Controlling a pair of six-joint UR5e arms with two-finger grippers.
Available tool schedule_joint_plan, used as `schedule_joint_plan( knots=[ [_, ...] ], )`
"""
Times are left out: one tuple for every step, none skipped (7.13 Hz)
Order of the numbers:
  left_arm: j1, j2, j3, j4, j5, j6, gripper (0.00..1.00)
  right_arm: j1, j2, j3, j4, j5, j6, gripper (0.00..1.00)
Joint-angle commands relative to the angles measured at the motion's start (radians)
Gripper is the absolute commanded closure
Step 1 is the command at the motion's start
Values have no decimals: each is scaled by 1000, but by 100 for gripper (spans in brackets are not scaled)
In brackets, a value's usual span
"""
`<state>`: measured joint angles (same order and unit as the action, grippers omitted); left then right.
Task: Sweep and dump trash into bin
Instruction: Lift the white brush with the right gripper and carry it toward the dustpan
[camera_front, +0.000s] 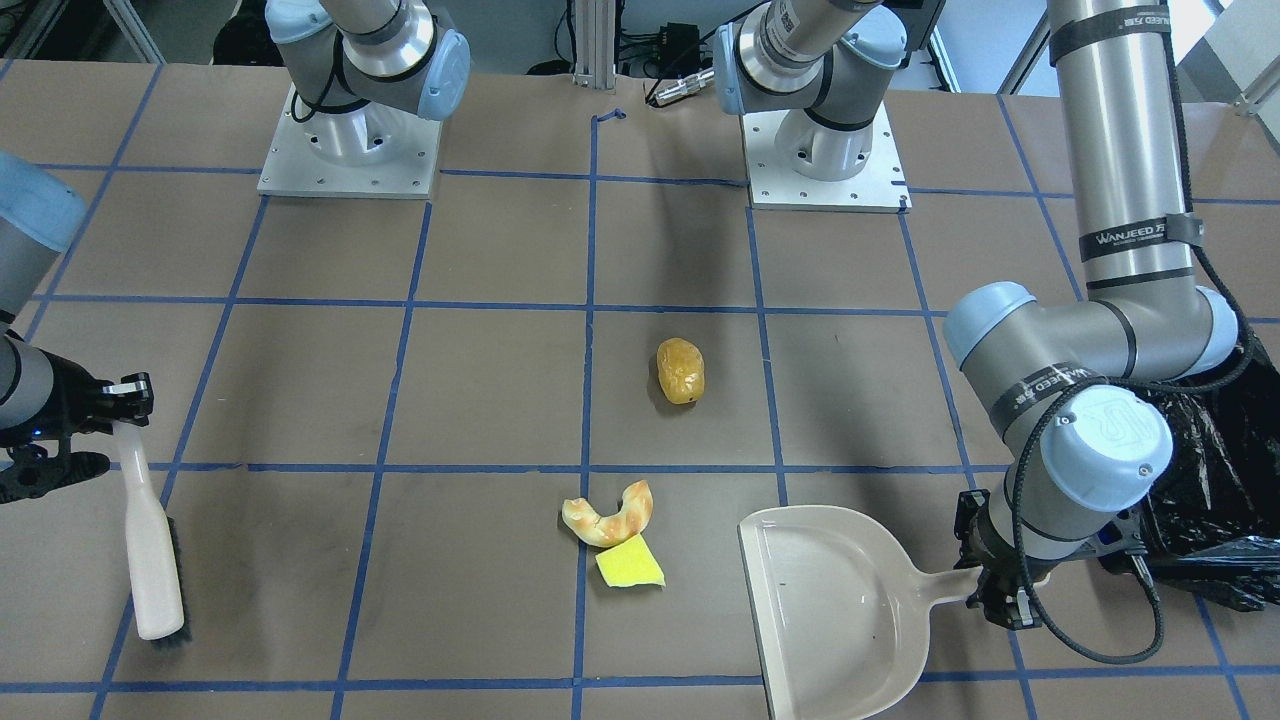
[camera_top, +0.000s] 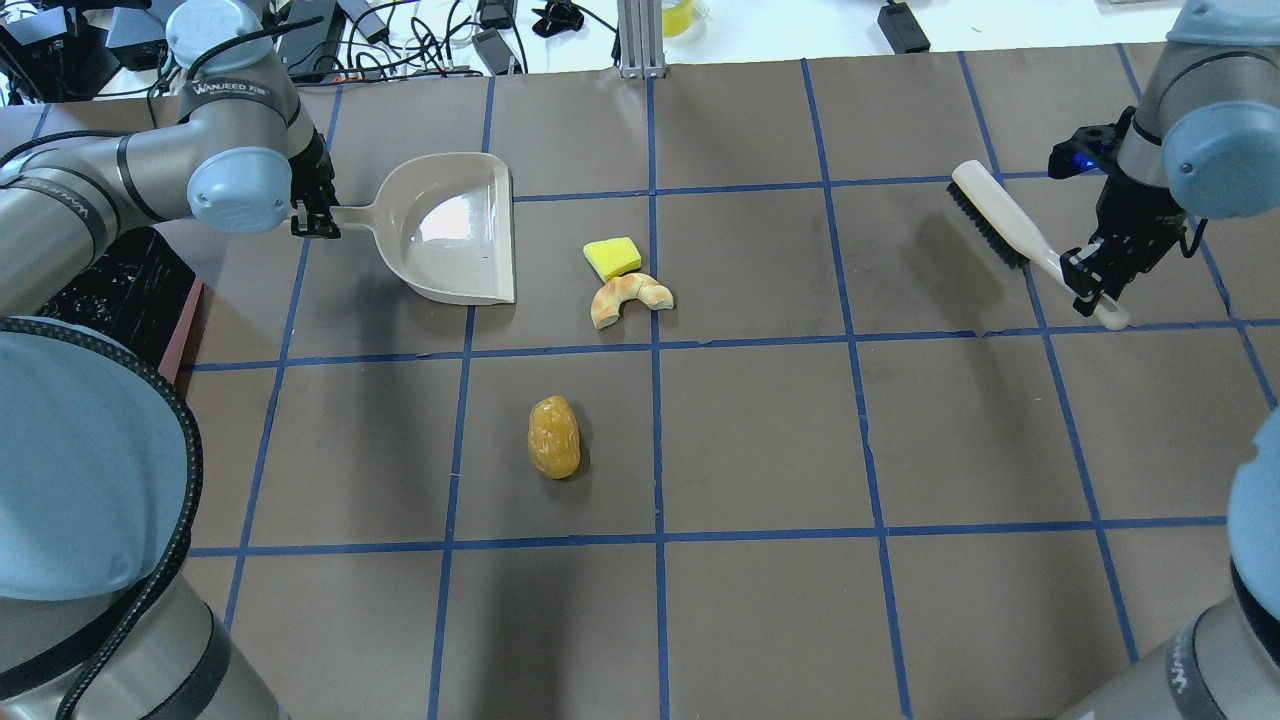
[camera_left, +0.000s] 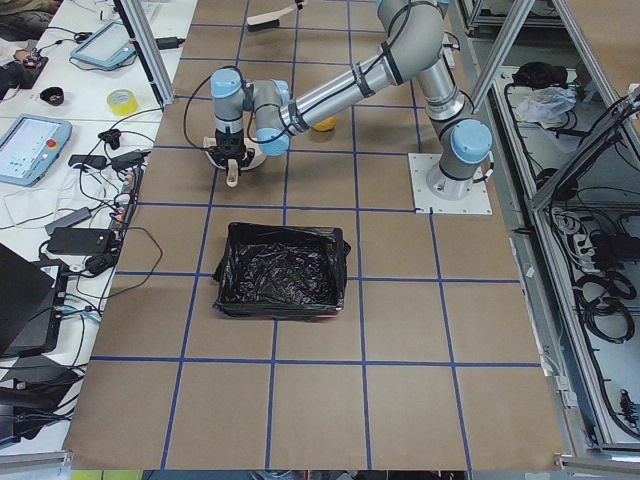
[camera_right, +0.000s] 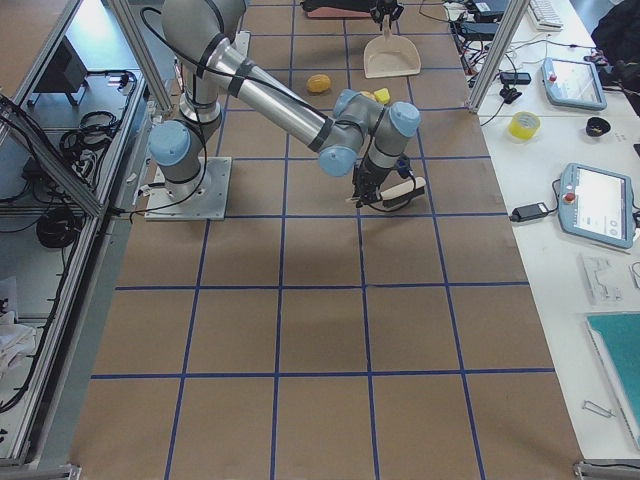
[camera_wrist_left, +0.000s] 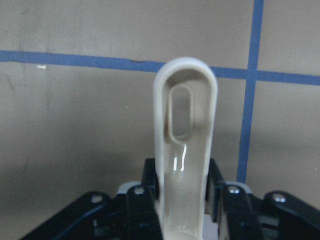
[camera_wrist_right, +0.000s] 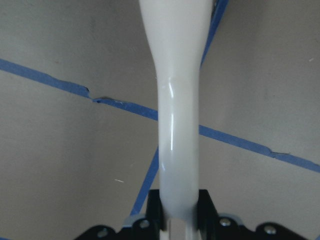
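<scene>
Dustpan (camera_front: 835, 600) flat on table (camera_front: 480, 400), handle clamped in left jaws, open mouth toward centre. Just beside mouth: yellow sponge scrap (camera_front: 630, 563) against curved crust (camera_front: 610, 515). Potato lump (camera_front: 680, 371) apart, nearer robot base. Brush (camera_front: 150, 555) well off on opposite side, handle gripped by right jaws, bristle head pointing away from robot. Trash between brush and dustpan, so sweep likely right-to-left, brush side with longer travel. Black-lined bin (camera_left: 280, 270) on robot's far left, past dustpan
</scene>
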<state>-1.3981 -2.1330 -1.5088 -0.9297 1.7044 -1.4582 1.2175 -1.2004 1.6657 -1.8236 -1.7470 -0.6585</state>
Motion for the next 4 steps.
schedule_joint_plan(
  knots=[
    [-69,39,2,-3,61,18,100,133,-40,-1,64,0,226,100],
    [-122,57,1,-4,130,80,100,222,-57,-1,107,16,402,100],
    [-165,73,-13,-9,133,125,100,311,-70,-1,143,74,556,100],
    [-179,79,-19,-52,133,130,100,397,-80,-1,156,101,750,100]
  ],
)
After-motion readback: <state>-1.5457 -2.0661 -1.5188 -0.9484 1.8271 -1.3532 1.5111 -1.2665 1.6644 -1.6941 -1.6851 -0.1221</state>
